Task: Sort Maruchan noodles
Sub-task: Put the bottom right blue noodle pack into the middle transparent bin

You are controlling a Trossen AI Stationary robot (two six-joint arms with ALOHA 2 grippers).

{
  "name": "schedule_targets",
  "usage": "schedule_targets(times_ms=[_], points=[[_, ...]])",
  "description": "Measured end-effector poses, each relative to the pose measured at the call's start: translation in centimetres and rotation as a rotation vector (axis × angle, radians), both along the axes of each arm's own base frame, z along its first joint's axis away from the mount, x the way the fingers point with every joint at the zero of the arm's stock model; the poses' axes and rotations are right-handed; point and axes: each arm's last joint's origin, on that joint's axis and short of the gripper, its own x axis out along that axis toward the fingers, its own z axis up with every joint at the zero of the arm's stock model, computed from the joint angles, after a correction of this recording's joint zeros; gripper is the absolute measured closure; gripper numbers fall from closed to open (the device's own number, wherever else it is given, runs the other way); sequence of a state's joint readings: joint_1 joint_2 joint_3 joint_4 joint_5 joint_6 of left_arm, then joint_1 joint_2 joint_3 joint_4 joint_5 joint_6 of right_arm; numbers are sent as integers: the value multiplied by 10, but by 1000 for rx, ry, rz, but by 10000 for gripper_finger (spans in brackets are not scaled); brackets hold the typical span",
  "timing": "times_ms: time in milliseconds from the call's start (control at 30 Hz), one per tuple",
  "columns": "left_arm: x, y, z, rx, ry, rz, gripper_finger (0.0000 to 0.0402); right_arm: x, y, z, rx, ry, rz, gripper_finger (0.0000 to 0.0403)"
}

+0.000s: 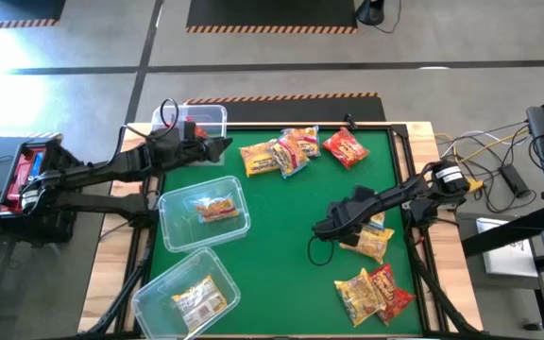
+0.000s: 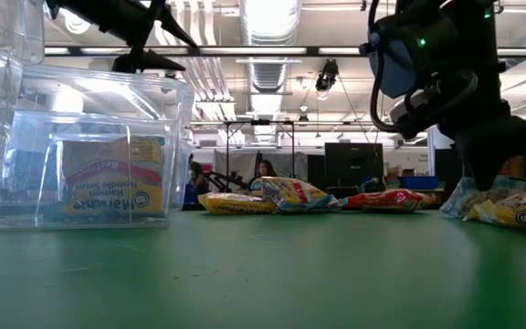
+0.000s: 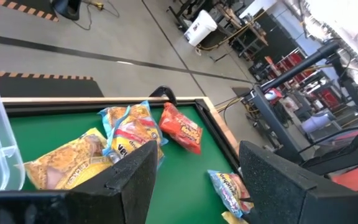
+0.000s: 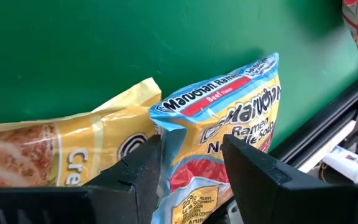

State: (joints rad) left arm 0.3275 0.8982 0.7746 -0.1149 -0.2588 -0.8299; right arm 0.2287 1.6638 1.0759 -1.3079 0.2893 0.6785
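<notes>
Right wrist view: right gripper [image 4: 188, 177], fingers spread, straddles the blue-edged glossy Maruchan beef packet [image 4: 219, 134] at the table's three o'clock; left gripper [image 3: 194, 180], spread, hovers at ten o'clock.

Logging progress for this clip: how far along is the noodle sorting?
Early. Two clear bins hold one packet each. The right gripper is open around a beef packet; the left gripper hovers open. Piles at the far edge and near corner remain.
</notes>
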Motion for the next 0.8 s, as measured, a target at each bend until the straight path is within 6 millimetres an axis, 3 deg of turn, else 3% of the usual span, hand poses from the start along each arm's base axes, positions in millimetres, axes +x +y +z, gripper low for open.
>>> schedule_targets(times_ms=[133, 367, 533, 800], points=[[0, 0, 2, 1, -21, -8, 192, -1, 0, -2, -2, 6, -2, 280], [1, 0, 3, -12, -39, -5, 192, -2, -1, -4, -6, 3, -12, 383], [1, 0, 3, -20, -45, -2, 192, 4, 1, 2, 24, -48, 19, 394], [1, -1, 3, -42, -58, -45, 192, 31, 3, 39, 152, -446, 83, 394]])
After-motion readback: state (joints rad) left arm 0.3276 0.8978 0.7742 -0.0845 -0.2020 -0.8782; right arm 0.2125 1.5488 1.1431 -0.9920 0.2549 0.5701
